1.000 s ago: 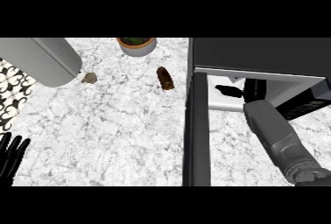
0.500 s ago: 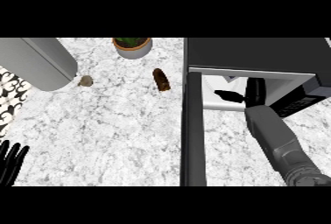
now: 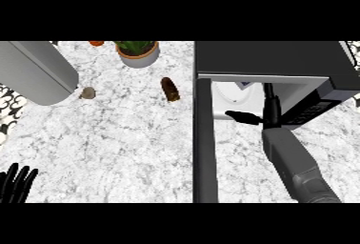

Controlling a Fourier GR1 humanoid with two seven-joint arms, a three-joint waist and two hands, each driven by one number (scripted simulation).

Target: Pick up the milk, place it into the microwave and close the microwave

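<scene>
The milk (image 3: 231, 97), of which only a small blue corner shows, stands inside the open microwave (image 3: 281, 59) at its left side. My right hand (image 3: 268, 113) reaches into the microwave's opening just right of the milk. Its fingers are straight and point inward, and its thumb (image 3: 243, 116) sticks out left over the front edge of the microwave's white floor. The hand holds nothing. The microwave's door (image 3: 205, 143) swings out toward me as a dark upright bar. My left hand (image 3: 17, 183) rests open at the lower left edge, fingers up.
A potted plant (image 3: 138, 50) stands at the back of the marble counter (image 3: 119, 143). A brown bottle-like object (image 3: 169, 89) and a small brown lump (image 3: 88, 93) lie in front of it. A large grey cylinder (image 3: 34, 70) occupies the far left.
My right hand has drawn back a little toward the microwave's front, and the white turntable now shows uncovered to its left. The left hand has stayed at the lower left edge.
</scene>
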